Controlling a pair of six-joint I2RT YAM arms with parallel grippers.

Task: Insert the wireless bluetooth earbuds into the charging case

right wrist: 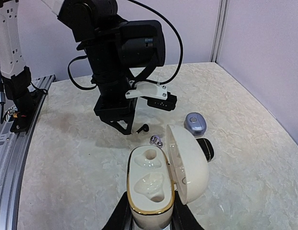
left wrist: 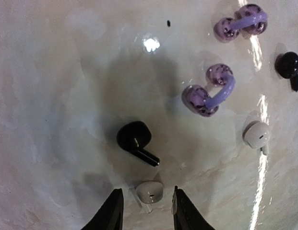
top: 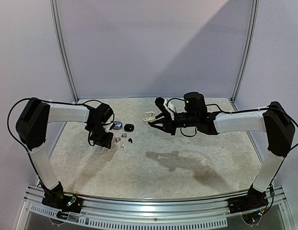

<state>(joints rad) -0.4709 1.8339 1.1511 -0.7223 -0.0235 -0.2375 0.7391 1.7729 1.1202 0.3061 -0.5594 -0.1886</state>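
While the right pincer [top: 155,120] holds a white charging case [top: 149,116] above the table [top: 187,177], the overhead view shows the left pincer [top: 103,139] pointing down just left of a scatter of tiny earbuds [top: 123,140]. A grey-blue case [top: 118,125] and a black case [top: 129,127], both closed, lie just behind them. The left arm is clearly the nearer one to the earbuds; the charging case hangs to their right, near but apart.

From the left wrist, a white earbud [left wrist: 149,191] lies directly between the fingertips [left wrist: 113,211]. The jaws stand apart, with a sliver of table showing on each side, so nothing is gripped yet. Its short stem seems to point back toward the wrist, along the gap, so the jaws would likely close across its rounded body. A black earbud [left wrist: 134,140] lies just ahead, its stem angled right. Purple earbuds [left wrist: 208,91], clip-shaped, lie further ahead and right with one more white and one more black.

From the right wrist, the charging case is clamped between the right pincer's fingers. Its lid [right wrist: 189,165] is hinged open to the right, and both wells [right wrist: 149,184] face up, empty. The left pincer works low at the table beyond it.
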